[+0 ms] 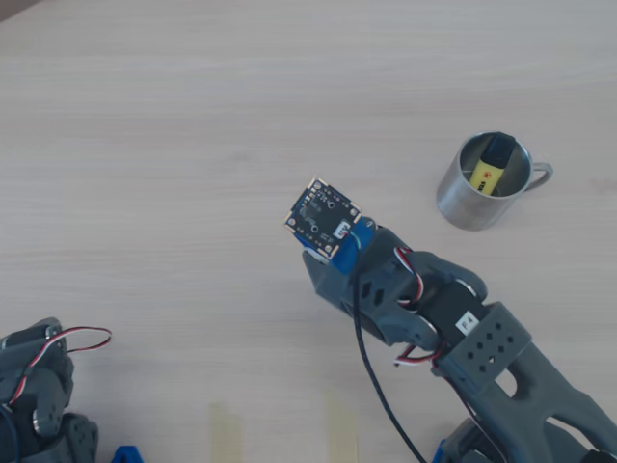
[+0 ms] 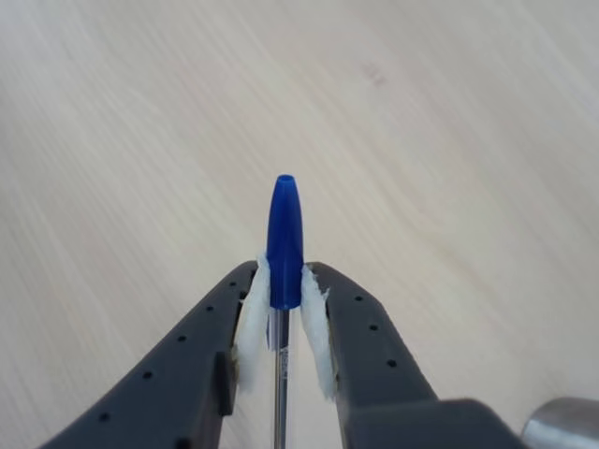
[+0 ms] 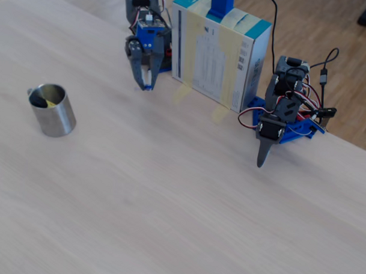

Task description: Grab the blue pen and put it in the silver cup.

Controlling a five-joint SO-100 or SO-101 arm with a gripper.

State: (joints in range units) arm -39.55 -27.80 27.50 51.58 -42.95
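Blue cap first: your gripper [image 2: 284, 304] pinches the blue pen [image 2: 284, 245] between white-padded fingers [image 2: 251, 323], cap poking out ahead, held clear above the pale wood table [image 2: 122, 140]. In the overhead view, the silver cup [image 1: 472, 198] stands apart to the right, a yellow-and-black marker [image 1: 492, 164] inside.
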